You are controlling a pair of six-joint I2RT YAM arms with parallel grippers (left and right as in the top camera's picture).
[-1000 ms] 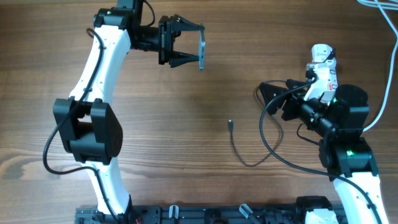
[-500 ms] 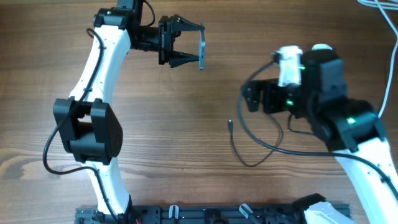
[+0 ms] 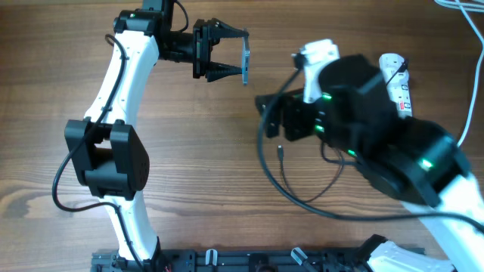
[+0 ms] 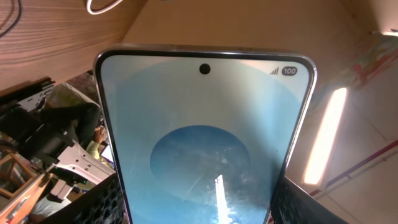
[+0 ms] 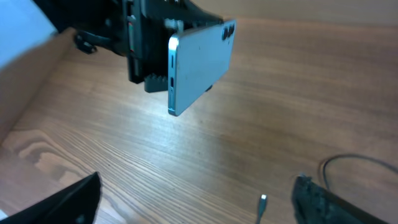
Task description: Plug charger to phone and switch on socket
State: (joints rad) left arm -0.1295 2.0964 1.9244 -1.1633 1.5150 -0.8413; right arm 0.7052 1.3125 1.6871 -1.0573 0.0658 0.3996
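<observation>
Swinging in from beside the socket (image 3: 397, 79), the right gripper (image 3: 265, 118) is now hovering with jaws spread wide and empty, high above the table (image 3: 189, 189), nearing the phone. Across from it, the left gripper (image 3: 229, 63) is clamping the phone (image 3: 246, 62) on edge, clear of the wood. Doing this well likely means approaching the phone squarely and gripping it by its free edges.
</observation>
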